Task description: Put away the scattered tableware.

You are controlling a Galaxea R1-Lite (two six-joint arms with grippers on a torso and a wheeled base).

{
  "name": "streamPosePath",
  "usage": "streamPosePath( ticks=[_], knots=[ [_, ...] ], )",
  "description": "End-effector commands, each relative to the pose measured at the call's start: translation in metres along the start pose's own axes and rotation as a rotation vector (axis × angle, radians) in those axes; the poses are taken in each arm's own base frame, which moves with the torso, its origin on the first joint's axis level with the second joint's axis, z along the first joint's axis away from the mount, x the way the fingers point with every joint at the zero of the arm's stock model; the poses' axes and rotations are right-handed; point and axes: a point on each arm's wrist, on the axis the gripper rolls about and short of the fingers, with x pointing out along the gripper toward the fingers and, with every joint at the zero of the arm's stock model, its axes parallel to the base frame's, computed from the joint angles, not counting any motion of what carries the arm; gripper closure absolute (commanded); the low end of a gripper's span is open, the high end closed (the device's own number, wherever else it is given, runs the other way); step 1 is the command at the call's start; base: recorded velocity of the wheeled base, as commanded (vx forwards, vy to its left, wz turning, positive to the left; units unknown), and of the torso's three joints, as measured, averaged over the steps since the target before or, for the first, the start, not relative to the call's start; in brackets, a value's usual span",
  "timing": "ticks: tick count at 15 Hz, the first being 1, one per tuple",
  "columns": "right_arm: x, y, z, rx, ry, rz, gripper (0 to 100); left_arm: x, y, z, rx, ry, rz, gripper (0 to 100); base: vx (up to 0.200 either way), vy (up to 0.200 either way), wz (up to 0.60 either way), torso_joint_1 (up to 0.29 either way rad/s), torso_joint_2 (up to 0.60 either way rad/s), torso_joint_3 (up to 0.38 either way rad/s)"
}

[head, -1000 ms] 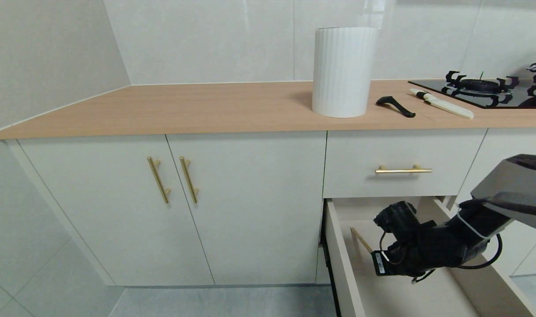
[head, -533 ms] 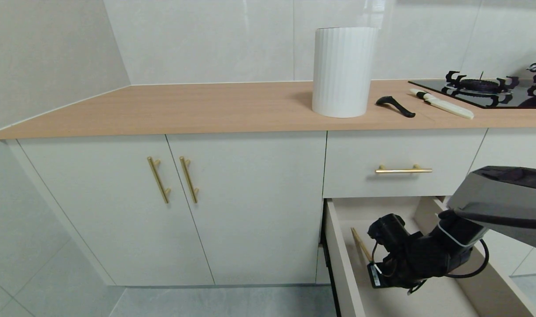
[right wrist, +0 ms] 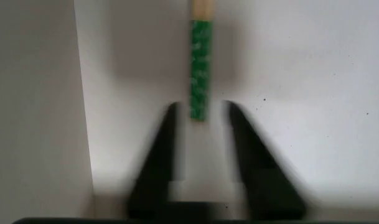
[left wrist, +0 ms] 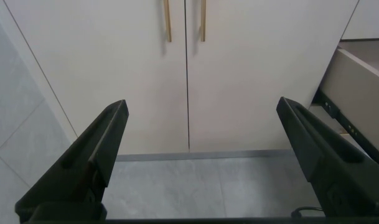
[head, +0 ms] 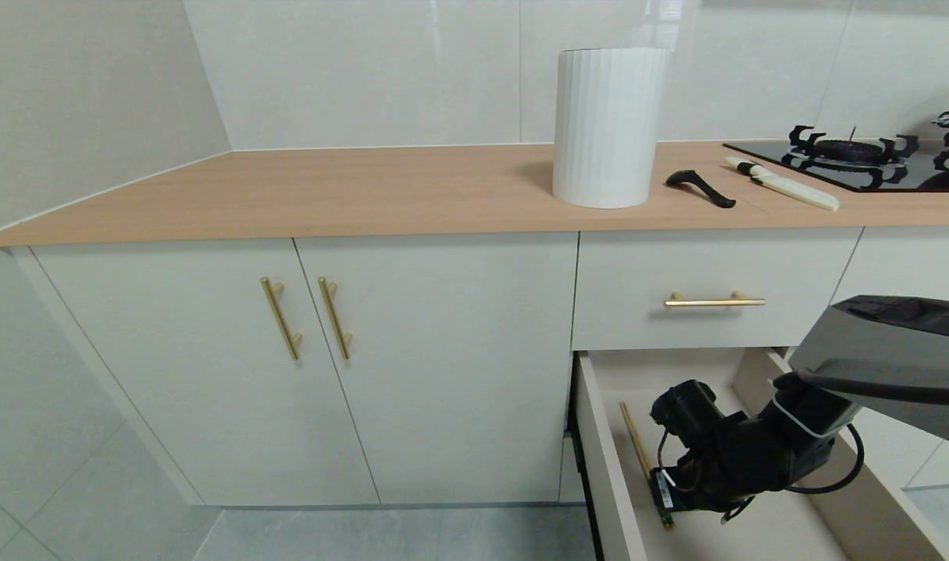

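A wooden chopstick (head: 636, 448) with a green end (right wrist: 200, 68) lies on the floor of the open lower drawer (head: 601, 460), along its left wall. My right gripper (head: 663, 505) reaches down into that drawer. In the right wrist view this gripper (right wrist: 200, 111) is open, its fingers apart on either side of the chopstick's green end. On the counter lie a black utensil (head: 700, 187) and a white knife (head: 782, 183). My left gripper (left wrist: 201, 109) is open and holds nothing, low down and facing the cabinet doors (left wrist: 186, 74).
A tall white ribbed container (head: 608, 128) stands on the wooden counter (head: 326, 195). A gas hob (head: 856, 156) is at the far right. The upper drawer (head: 712, 292) with a gold handle is closed. Two cabinet doors (head: 311, 358) are closed; grey floor below.
The right gripper went lower into the drawer. The chopstick, earlier tilted up in its grip, now lies flat on the drawer floor, let go.
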Motion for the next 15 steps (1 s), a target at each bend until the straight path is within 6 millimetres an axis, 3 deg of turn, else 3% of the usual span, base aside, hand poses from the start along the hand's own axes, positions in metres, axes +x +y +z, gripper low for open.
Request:
streamPosePath(
  ticks=[1,6,10,11,13,15],
  knots=[
    [-0.001,0.000,0.000,0.000,-0.002,0.001,0,0.000,0.000,0.000,0.000,0.000,0.000,0,0.000,0.000,0.00,0.000,0.00,0.000],
    [-0.007,0.000,0.001,0.007,-0.011,0.008,0,0.000,0.000,0.000,0.000,0.000,0.000,0,0.000,0.000,0.00,0.000,0.00,0.000],
    [-0.078,-0.028,0.016,0.060,-0.098,0.145,0,0.000,0.000,0.000,0.000,0.000,0.000,0,0.000,0.000,0.00,0.000,0.00,0.000],
    [-0.106,-0.048,0.016,0.040,-0.095,0.129,0,0.000,0.000,0.000,0.000,0.000,0.000,0,0.000,0.000,0.00,0.000,0.00,0.000],
    [-0.129,-0.069,0.018,0.011,-0.137,0.097,0,0.000,0.000,0.000,0.000,0.000,0.000,0,0.000,0.000,0.00,0.000,0.00,0.000],
    [-0.136,-0.081,0.020,0.034,-0.166,0.084,0,0.000,0.000,0.000,0.000,0.000,0.000,0,0.000,0.000,0.00,0.000,0.00,0.000]
  ],
)
